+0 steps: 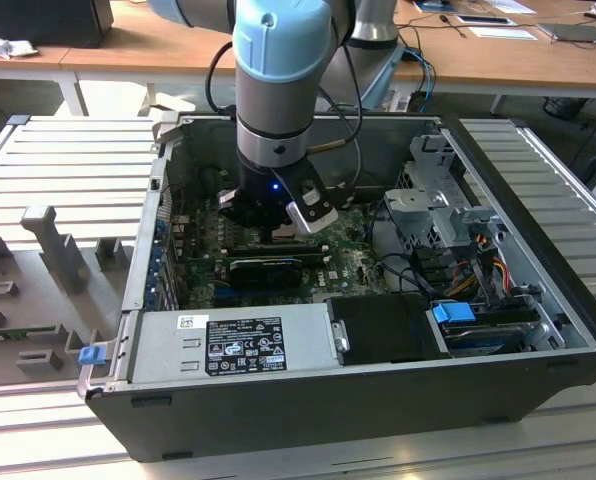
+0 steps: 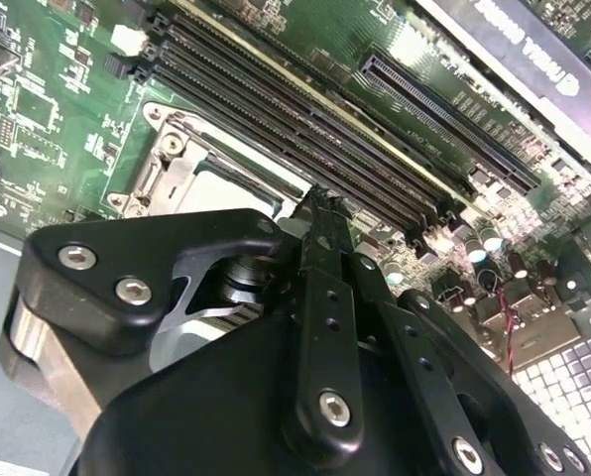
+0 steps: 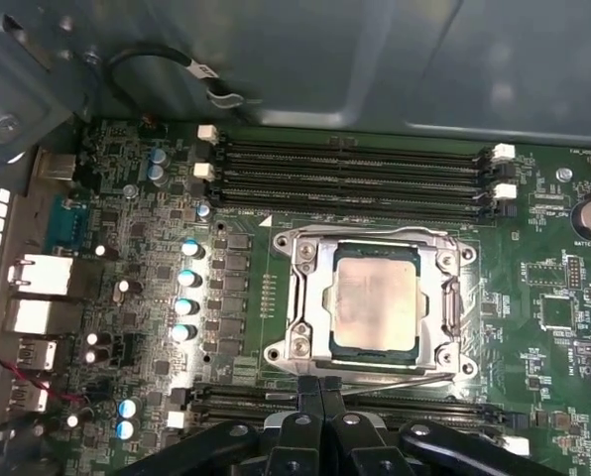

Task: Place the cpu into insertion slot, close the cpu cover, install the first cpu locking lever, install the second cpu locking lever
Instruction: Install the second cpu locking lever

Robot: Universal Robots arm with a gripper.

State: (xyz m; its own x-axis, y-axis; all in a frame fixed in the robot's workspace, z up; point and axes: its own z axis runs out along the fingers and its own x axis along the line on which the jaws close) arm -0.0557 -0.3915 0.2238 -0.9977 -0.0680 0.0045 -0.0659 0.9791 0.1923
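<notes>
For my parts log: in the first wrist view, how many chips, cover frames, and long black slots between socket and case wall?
Pale silvery square cpu: 1
Thin silvery metal cpu cover frame: 1
Long black memory slots: 4
Total: 6

My arm (image 1: 278, 75) hangs straight down, wrist vertical, with my gripper (image 3: 320, 385) low and its jaws pressed together (fingertips meeting).

Cpu (image 3: 375, 309): dull silvery metal face, smudged, matt. Cpu cover (image 3: 307, 297): bright bare metal frame, glossy with glints. Motherboard (image 3: 563, 327): green board, slight sheen. Gripper (image 3: 322, 389): black fingers (image 2: 325, 297), matt, possibly anodised metal; bright steel screw heads. Case wall (image 3: 375, 59): grey sheet metal, smooth, dull. Power supply box (image 1: 228, 340): grey metal, paper label.
</notes>
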